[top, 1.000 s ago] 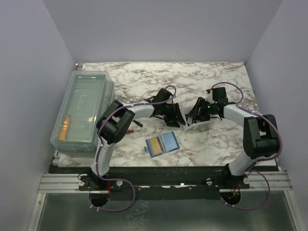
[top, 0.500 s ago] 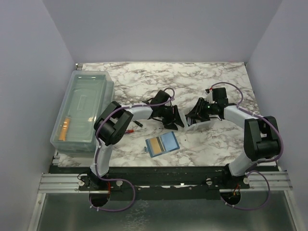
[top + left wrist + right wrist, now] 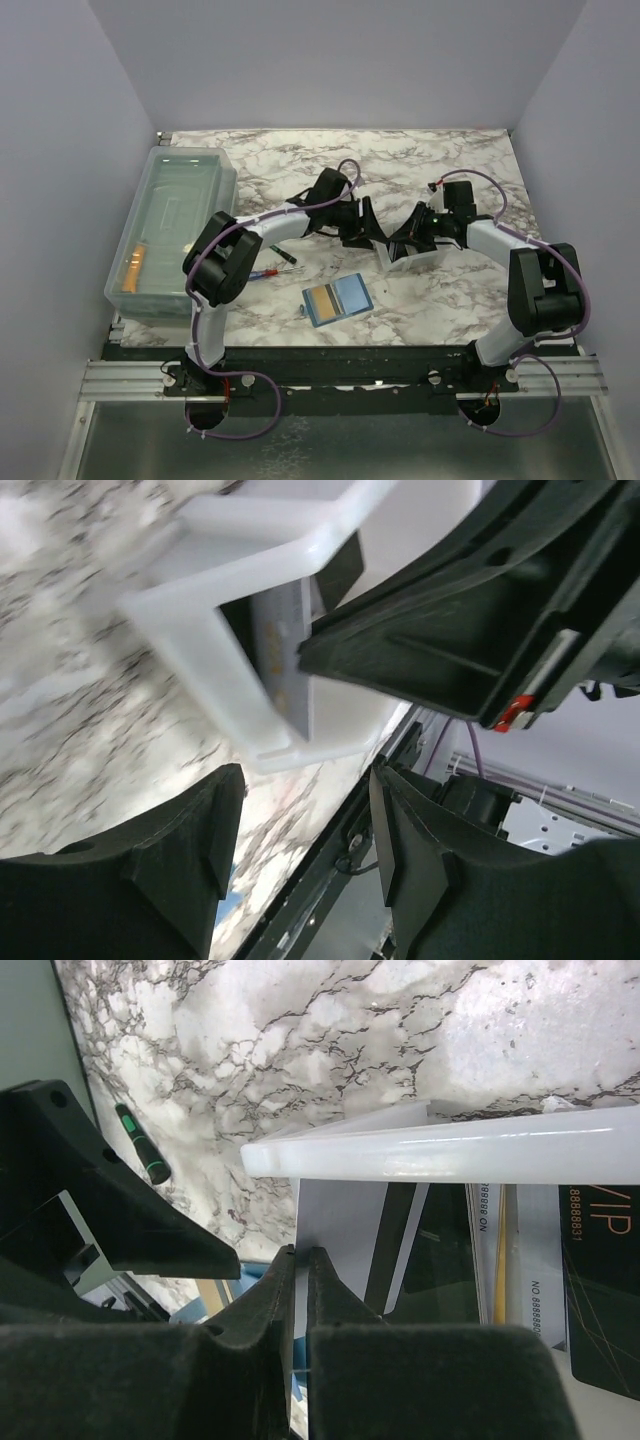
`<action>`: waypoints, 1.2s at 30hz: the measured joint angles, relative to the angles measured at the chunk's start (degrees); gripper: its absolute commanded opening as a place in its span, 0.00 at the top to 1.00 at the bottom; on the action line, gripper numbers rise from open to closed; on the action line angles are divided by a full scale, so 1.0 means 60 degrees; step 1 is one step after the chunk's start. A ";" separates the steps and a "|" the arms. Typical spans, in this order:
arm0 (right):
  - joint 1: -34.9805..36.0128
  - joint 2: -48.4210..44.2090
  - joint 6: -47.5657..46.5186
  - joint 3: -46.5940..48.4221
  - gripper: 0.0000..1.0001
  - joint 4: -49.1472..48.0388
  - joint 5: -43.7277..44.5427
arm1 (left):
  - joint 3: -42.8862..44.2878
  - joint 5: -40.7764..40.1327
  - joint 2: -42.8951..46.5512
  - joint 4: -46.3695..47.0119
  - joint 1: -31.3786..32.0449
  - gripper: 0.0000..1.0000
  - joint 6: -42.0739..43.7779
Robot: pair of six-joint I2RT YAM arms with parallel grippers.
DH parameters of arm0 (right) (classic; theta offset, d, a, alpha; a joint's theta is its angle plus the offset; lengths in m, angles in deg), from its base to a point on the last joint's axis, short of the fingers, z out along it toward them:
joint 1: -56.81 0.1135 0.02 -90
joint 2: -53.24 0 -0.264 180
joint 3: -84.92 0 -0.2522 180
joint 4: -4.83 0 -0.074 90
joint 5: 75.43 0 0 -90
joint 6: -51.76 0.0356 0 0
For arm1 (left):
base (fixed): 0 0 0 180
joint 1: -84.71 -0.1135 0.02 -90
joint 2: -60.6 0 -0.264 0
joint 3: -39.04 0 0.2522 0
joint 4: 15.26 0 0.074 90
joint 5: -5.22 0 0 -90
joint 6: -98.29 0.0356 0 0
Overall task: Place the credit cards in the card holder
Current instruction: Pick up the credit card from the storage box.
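A: Since a second ago, left gripper [image 3: 366, 222] is found shifted toward the far side, jaws wide, just beside white tray [image 3: 450, 1145].
B: Right gripper [image 3: 298, 1290] is recorded nearly closed at the tray rim. A pinched card cannot be confirmed.
A: Card holder [image 3: 338, 300] is laid open nearby, one golden credit card [image 3: 320, 301] seated.
B: Tray should be steadied and one card edge lifted singly.

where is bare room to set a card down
Free: marble tabletop's far strip behind the arms; near patch between teal-blue folding wallet and right arm. Crowded: middle, where left gripper and right gripper meet at white plastic tray.
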 measured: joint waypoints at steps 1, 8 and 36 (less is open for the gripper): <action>-0.0029 -0.0007 0.0004 -0.0022 0.95 -0.0036 -0.0040 | 0.0178 0.0000 -0.0080 0.0102 0.0091 0.41 -0.0007; -0.0138 -0.0026 0.0033 -0.0164 0.96 -0.0262 -0.0266 | 0.0729 -0.0324 -0.0495 0.0346 0.0568 0.49 0.0000; -0.0240 -0.0328 -0.0131 -0.0178 0.65 0.0015 -0.0044 | 0.2874 -0.4546 -0.1293 -0.2441 0.1985 1.00 0.1843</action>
